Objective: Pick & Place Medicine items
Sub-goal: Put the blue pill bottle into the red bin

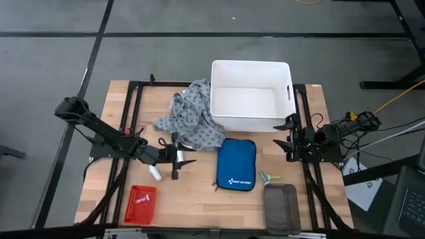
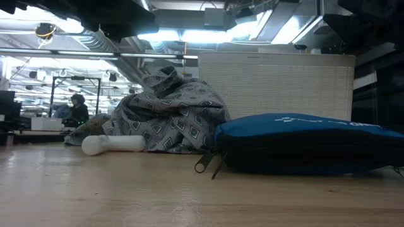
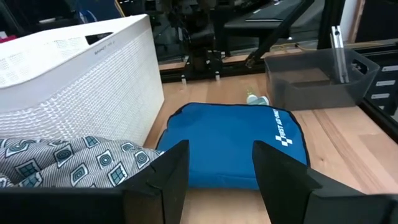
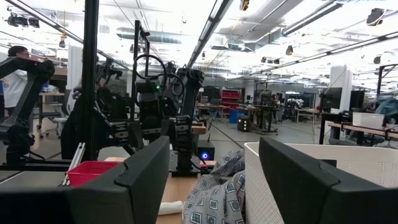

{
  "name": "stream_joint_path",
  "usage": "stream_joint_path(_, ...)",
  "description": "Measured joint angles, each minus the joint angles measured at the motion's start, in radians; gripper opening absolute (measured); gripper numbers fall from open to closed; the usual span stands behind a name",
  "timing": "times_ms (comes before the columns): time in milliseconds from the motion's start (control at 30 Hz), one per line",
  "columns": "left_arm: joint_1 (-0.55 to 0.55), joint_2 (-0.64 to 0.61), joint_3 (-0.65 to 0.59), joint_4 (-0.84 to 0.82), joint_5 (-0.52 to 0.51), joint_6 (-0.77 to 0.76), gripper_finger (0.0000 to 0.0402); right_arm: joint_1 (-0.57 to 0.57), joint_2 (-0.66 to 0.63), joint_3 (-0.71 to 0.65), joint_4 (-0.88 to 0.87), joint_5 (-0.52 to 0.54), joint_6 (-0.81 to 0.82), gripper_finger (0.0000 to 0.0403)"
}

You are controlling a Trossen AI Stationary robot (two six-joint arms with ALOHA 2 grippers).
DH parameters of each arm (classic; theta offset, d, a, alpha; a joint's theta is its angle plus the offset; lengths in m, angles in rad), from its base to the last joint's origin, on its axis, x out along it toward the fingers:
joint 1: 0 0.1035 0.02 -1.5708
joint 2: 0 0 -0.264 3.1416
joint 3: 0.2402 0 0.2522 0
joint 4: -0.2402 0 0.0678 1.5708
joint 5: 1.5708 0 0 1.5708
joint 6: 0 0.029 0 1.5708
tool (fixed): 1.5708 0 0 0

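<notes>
The left end effector (image 1: pixel 178 159) hangs over the table, fingers parted and empty; the right end effector (image 1: pixel 287 136) waits, parted.

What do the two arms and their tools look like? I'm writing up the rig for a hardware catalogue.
Both arms are dark, near-black jointed links. The left tool has pale, whitish parts near its tip in the high view; from its own wrist its fingers are broad, flat, matte black blocks. The right tool is all black with thin black cables looping around its wrist; its fingers are likewise blocky and unmarked.
</notes>
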State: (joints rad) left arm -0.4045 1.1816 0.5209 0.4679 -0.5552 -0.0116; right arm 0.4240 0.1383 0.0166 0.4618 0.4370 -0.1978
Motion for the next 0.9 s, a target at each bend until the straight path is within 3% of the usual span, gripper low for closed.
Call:
stream_joint_path(233,0.004,0.0,0.0,0.0,0.001,0.016,0.0173,0.0,0.0,0.0,-0.014,-0.009,0.005,0.0249)
stream_joint_path(400,0.044,0.0,0.0,0.0,0.066,0.023,0.0173,0.0,0.0,0.0,-0.015,-0.008,0.003,0.0249)
stream_joint_path(667,0.088,0.009,0.0,-0.05,0.084,0.019,0.0173,0.0,0.0,0.0,-0.012,0.06,0.005,0.0249)
stream_joint_path(900,0.122,0.127,0.0,0.061,0.092,0.012,0.0173,-0.003,0.036,0.003,-0.005,0.065,0.037,0.0249)
